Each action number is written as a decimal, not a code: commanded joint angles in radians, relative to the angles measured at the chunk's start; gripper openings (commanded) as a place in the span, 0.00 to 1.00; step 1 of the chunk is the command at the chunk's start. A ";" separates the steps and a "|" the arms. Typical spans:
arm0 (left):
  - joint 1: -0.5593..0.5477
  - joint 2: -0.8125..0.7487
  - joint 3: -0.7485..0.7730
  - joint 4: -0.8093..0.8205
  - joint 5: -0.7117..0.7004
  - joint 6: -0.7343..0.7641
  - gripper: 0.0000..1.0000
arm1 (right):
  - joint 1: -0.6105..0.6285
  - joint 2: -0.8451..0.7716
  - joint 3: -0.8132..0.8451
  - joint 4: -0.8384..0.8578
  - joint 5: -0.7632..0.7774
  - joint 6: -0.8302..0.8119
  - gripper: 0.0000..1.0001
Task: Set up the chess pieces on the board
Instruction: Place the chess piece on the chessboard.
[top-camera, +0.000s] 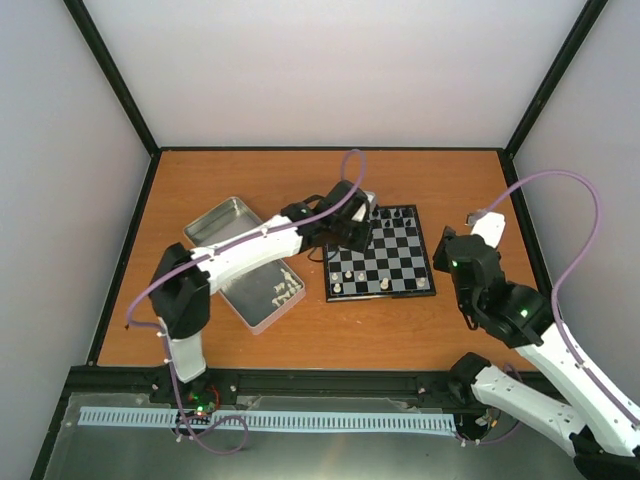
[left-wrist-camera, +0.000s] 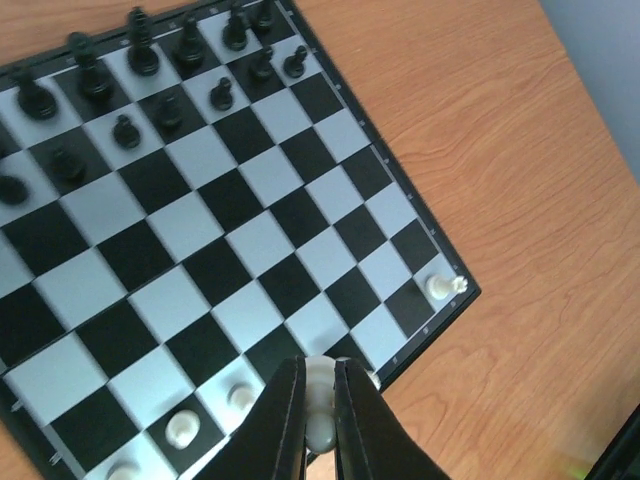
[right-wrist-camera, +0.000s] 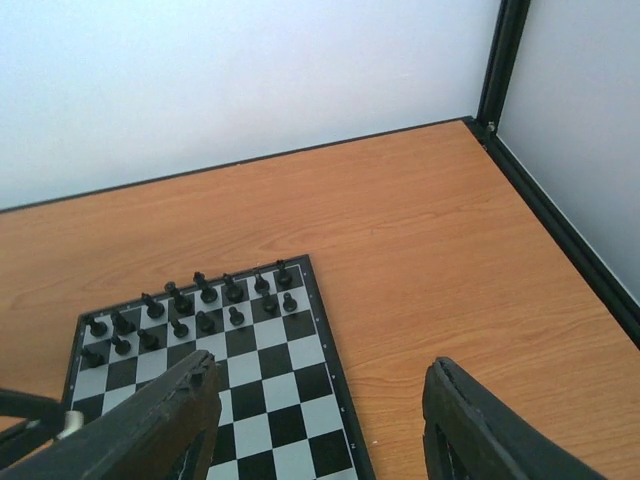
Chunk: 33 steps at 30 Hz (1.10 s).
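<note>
Cream chess pieces (top-camera: 384, 285) stand partly along the 6 o'clock edge of the black-and-pale chequered board (top-camera: 395, 262); more lie in the shallow silver metal tin (top-camera: 222, 222) at its 9 o'clock. The left gripper (left-wrist-camera: 320, 372), over the board, is clamped on 1 cream piece (left-wrist-camera: 320, 430). The right gripper (right-wrist-camera: 320, 385), at 3 o'clock, hangs with jaws apart. Black figures (left-wrist-camera: 140, 50) fill the 12 o'clock rows.
</note>
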<state>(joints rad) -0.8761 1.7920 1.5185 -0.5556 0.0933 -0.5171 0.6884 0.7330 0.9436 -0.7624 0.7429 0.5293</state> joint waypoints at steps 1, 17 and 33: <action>-0.037 0.108 0.146 -0.049 0.023 0.042 0.01 | -0.006 -0.046 -0.008 -0.035 0.043 0.047 0.56; -0.053 0.357 0.327 -0.268 -0.039 0.074 0.02 | -0.006 -0.052 -0.081 0.025 -0.007 0.043 0.57; -0.054 0.424 0.323 -0.240 0.069 0.125 0.06 | -0.006 -0.029 -0.089 0.038 -0.018 0.044 0.57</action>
<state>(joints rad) -0.9222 2.1914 1.8057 -0.8024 0.1230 -0.4236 0.6884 0.7021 0.8623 -0.7441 0.7132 0.5591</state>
